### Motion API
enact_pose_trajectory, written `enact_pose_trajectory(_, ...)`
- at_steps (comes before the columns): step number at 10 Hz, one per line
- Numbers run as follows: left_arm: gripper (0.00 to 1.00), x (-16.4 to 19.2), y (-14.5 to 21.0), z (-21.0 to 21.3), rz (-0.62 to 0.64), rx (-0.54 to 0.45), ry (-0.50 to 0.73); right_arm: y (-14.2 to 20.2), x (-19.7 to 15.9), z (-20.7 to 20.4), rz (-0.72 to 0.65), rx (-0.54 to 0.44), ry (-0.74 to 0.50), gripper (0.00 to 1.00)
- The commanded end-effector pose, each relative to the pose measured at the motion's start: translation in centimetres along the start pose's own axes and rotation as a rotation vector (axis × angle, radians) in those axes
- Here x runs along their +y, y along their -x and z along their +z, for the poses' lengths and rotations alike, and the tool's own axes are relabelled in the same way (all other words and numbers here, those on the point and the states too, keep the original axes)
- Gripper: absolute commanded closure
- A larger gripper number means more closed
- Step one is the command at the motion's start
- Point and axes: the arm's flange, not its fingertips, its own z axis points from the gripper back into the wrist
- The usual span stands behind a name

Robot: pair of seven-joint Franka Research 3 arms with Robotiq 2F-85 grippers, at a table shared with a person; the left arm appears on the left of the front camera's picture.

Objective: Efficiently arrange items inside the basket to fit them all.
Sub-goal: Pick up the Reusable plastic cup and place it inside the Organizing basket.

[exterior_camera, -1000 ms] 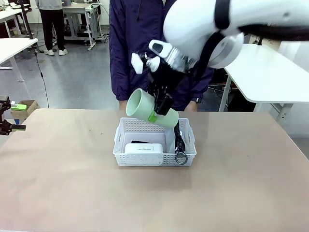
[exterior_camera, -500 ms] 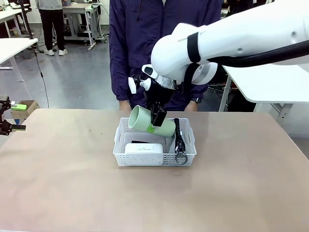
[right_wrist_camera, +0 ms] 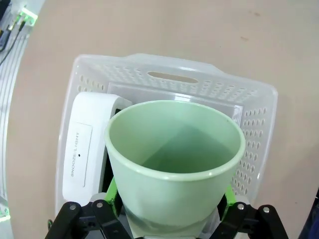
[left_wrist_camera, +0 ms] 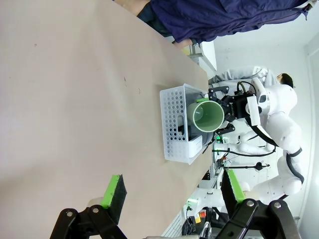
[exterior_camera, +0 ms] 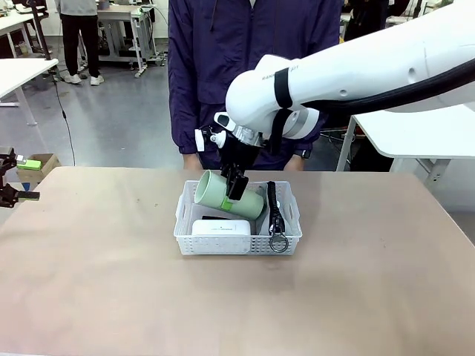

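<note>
The pale green cup (exterior_camera: 226, 194) lies tilted on its side, mouth to the left, held low over the back of the white lattice basket (exterior_camera: 194, 239). My right gripper (exterior_camera: 236, 184) holds the cup between its widely spread fingers, and its green pads (right_wrist_camera: 112, 195) flank the cup (right_wrist_camera: 172, 164). The white box (exterior_camera: 221, 227) stands against the basket's front wall with a small black stapler (exterior_camera: 215, 218) behind it. The pouch's black strap (exterior_camera: 275, 208) and metal ring hang over the right front rim. My left gripper (left_wrist_camera: 173, 189) hovers open far off at the table's left edge.
A person in a dark blue jacket (exterior_camera: 245, 67) stands at the far edge right behind the basket. Bare brown tabletop (exterior_camera: 111, 282) surrounds the basket on the left, right and front. White tables stand farther off at both sides.
My right arm has lowered the cup, bringing it down and slightly left from above the basket to its back part. The left arm has not moved.
</note>
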Motion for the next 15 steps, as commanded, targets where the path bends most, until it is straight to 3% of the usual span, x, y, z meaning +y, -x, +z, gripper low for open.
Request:
enact_pose_trajectory(1, 0.0, -0.3, 0.3, 0.0, -0.007, -0.001, -0.006, -0.9, -1.0, 0.0, -0.036, 0.041, -0.028, 0.11)
enact_pose_trajectory(7, 0.0, -0.3, 0.3, 0.0, -0.007, -0.001, -0.006, -0.6, -2.1, -0.7, -0.148, 0.087, -0.018, 0.11)
enact_pose_trajectory(13, 0.0, -0.3, 0.3, 0.0, -0.007, -0.001, -0.006, -1.1, -2.2, -0.8, -0.166, 0.147, 0.033, 0.11)
enact_pose_trajectory(14, 0.0, -0.3, 0.3, 0.0, -0.007, -0.001, -0.006, -1.2, -2.1, -0.8, -0.166, 0.159, 0.033, 0.0)
enact_pose_trajectory(15, 0.0, -0.3, 0.3, 0.0, -0.007, -0.001, -0.006, -1.2, -2.0, -0.8, -0.158, 0.173, 0.043, 0.0)
